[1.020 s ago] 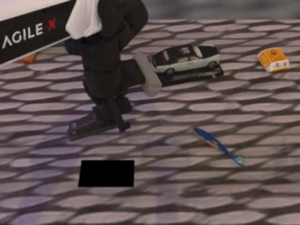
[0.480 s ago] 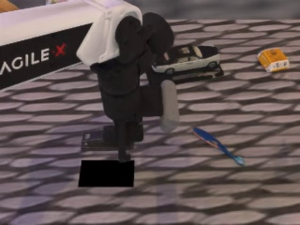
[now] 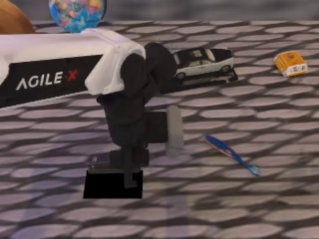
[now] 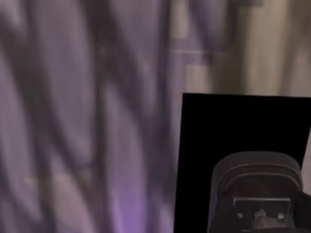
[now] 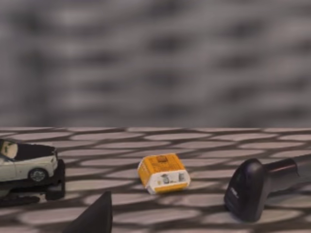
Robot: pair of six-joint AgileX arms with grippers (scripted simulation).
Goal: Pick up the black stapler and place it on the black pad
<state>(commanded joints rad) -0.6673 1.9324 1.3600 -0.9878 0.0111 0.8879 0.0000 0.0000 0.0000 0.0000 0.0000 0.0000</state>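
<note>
- Our left arm reaches in from the worktop's left edge, its white and black casing marked AGILE X, and its end effector (image 3: 130,175) hangs over the far edge of the black pad (image 3: 107,190).
- The left end effector's fingers are closed on the black stapler (image 3: 110,159), which lies crosswise beneath the wrist, its visible end pointing toward the worktop's left edge.
- From above, the black stapler sits along the pad's far edge, partly over it; we cannot tell whether it touches the pad or is held above it.
- In the left wrist view the black stapler's rounded end (image 4: 257,194) fills the lower corner against the pure black of the pad (image 4: 228,126), with patterned worktop (image 3: 279,209) beyond the pad's edge.
- The pad lies toward the near left of the worktop, flat and thin as a sheet.
- A toy car (image 3: 204,60) on a black base stands near the far edge, an orange box (image 3: 290,63) toward the far right corner, and a blue toothbrush (image 3: 232,155) lies well apart to the pad's right.
- A globe (image 3: 77,12) shows at the far left edge.
- Our right arm is out of the top view; its wrist camera shows the toy car, the orange box (image 5: 164,173) and a dark handheld scanner (image 5: 262,187), with only one dark fingertip (image 5: 97,216), so we cannot tell how its end effector is set.
</note>
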